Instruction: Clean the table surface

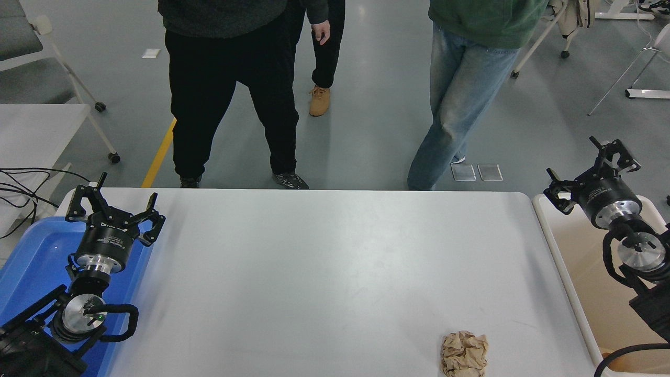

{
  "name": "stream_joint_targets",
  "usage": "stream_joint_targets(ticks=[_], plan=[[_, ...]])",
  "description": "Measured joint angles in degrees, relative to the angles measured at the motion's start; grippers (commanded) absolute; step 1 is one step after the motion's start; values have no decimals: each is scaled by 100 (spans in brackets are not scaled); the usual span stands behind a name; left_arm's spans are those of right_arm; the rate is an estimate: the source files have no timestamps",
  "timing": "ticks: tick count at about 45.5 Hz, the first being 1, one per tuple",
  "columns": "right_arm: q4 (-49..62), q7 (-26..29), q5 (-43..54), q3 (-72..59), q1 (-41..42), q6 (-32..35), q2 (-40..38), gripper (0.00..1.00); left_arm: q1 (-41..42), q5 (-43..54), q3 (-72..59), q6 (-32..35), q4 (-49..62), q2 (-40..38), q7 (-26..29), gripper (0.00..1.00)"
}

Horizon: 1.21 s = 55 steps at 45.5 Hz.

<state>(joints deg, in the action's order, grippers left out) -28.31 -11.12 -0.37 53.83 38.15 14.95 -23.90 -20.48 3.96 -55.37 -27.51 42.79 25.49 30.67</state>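
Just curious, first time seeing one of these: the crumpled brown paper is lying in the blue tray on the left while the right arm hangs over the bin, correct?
Not quite. The head view shows the crumpled brown paper lying on the white table, near its front right edge, not in the blue tray. The rest holds: the right tool hangs over the bin.
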Motion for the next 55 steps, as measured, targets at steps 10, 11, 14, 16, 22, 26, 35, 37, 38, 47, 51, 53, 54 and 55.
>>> stream_joint_targets(ticks=[10, 11, 14, 16, 22, 26, 35, 37, 38, 47, 51, 53, 54, 55], plan=[[-4, -39, 0, -31, -56, 16, -30, 99, 0, 0, 0, 0, -1, 0, 0, 99], [-4, -42, 1, -36, -64, 16, -53, 99, 0, 0, 0, 0, -1, 0, 0, 99], [-4, -43, 6, -51, -93, 15, -124, 99, 0, 0, 0, 0, -1, 0, 0, 99], [-5, -41, 7, -65, -119, 6, -174, 99, 0, 0, 0, 0, -1, 0, 0, 99], [-54, 33, 9, -221, -247, 5, -441, 99, 0, 2, 0, 0, 0, 0, 0, 99], [-104, 166, 6, -471, -306, 17, -638, 99, 0, 2, 0, 0, 0, 0, 0, 99], [-552, 492, -2, -724, -511, 217, -1202, 99, 0, 0, 0, 0, 1, 0, 0, 99], [-716, 543, -4, -760, -564, 261, -1339, 99, 0, 3, 0, 0, 1, 0, 0, 99], [-858, 579, -3, -784, -606, 294, -1443, 99, 0, 2, 0, 0, 1, 0, 0, 99], [-1941, 715, 70, -948, -884, 464, -2129, 99, 0, 3, 0, 0, 1, 0, 0, 99], [-2461, 748, 156, -1096, -959, 569, -2455, 99, -1, 4, 0, 0, 0, 0, 0, 99], [-2678, 758, 206, -1164, -981, 622, -2588, 99, 0, 2, 0, 0, 1, 0, 0, 99], [-2785, 762, 244, -1196, -991, 640, -2651, 99, 1, 2, 0, 0, 1, -1, 0, 99], [-2896, 767, 293, -1233, -1003, 661, -2725, 99, 0, 3, 0, 0, 0, 0, 0, 99]])
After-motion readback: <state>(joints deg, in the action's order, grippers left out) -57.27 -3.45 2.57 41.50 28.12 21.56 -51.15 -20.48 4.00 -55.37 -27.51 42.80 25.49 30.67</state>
